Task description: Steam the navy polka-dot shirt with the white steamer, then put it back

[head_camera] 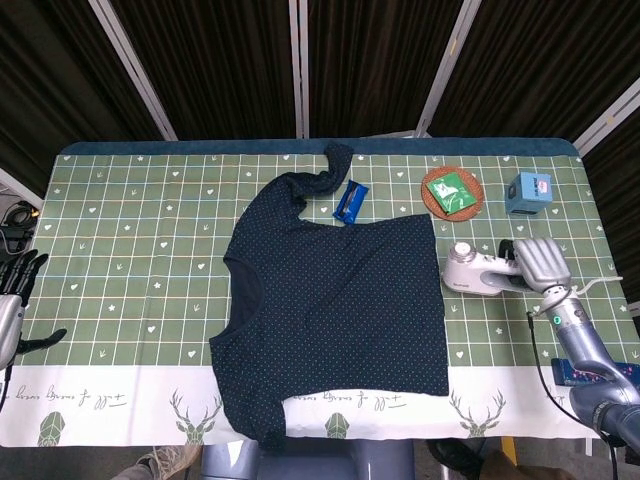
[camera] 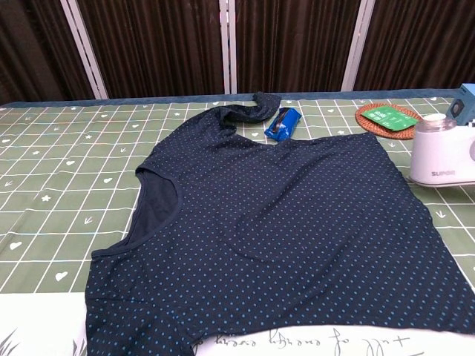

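The navy polka-dot shirt (head_camera: 340,300) (camera: 274,230) lies spread flat across the middle of the table, one sleeve bunched toward the far edge. My right hand (head_camera: 541,264) grips the handle of the white steamer (head_camera: 470,271) (camera: 439,153), which is lifted just off the table beside the shirt's right edge, head toward the shirt. My left hand (head_camera: 14,290) hangs with its fingers spread at the table's left edge, holding nothing. The chest view shows neither hand.
A blue packet (head_camera: 350,201) (camera: 282,123) lies by the shirt's far sleeve. A round woven coaster with a green card (head_camera: 452,191) (camera: 387,117) and a small blue box (head_camera: 527,192) sit at the far right. The steamer's cord (head_camera: 596,283) trails right.
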